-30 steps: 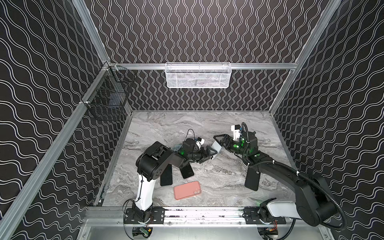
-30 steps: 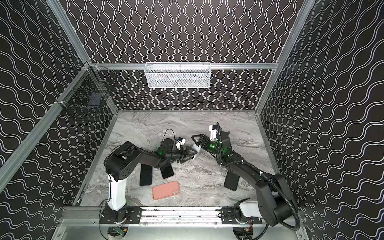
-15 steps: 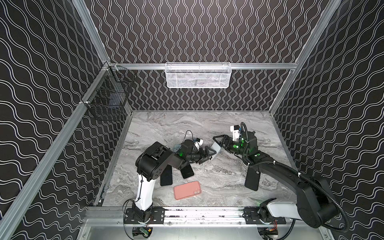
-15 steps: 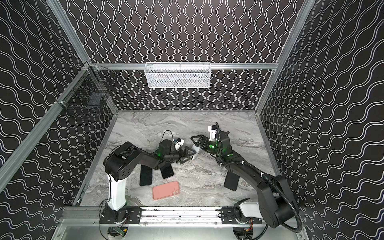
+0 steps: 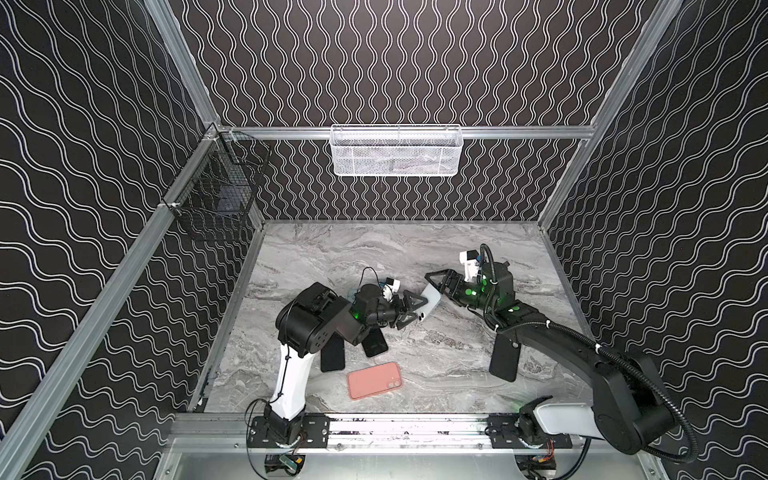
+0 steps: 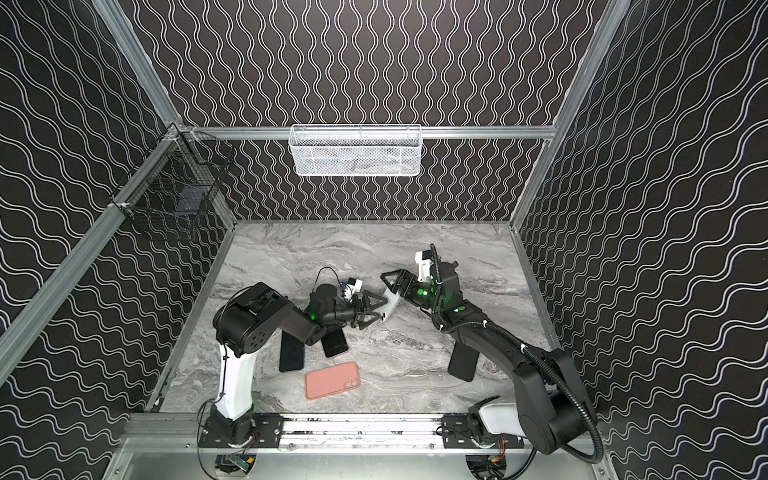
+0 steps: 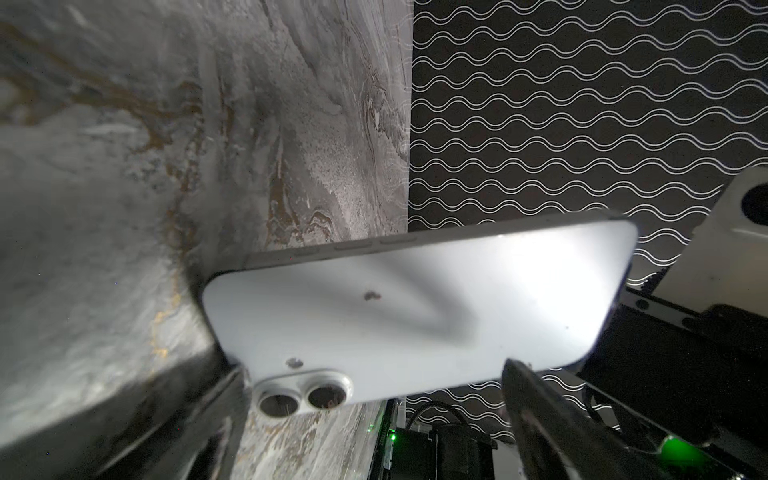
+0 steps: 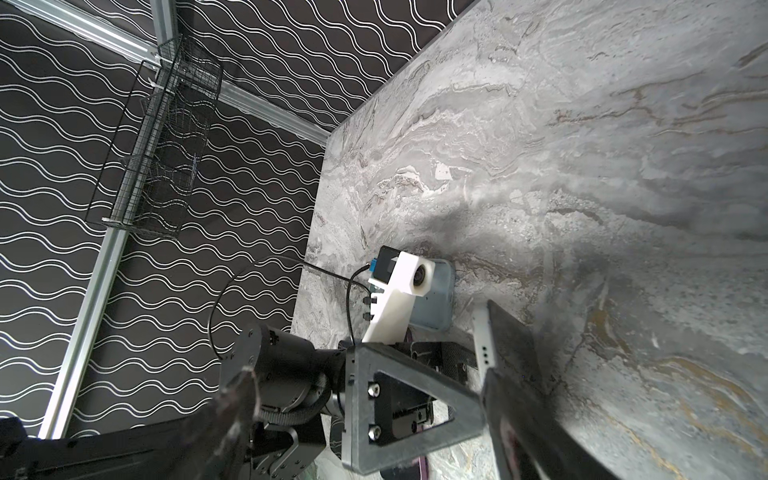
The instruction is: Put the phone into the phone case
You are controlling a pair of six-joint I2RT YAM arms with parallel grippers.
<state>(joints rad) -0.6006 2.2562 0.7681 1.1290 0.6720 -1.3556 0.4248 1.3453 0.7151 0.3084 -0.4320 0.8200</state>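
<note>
Glossy white slab phone (image 7: pixel 415 307) at black fingertips (image 7: pixel 523 390); flat salmon-pink case (image 5: pixel 374 380) in front of them; grey-veined marble tabletop (image 5: pixel 436 353); black walls (image 5: pixel 395 62) with white wavy lines.

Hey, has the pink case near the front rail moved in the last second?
No. The pink case lies at the same spot and angle, the same gap from the front rail, in both top views.

The phone (image 7: pixel 395 316) has a smooth, softly glossy white back, the table (image 5: pixel 415 249) looks like polished grey marble, and the white basket (image 5: pixel 395 151) above the table's far edge is fine metal mesh on a matt aluminium rail (image 5: pixel 519 132).
</note>
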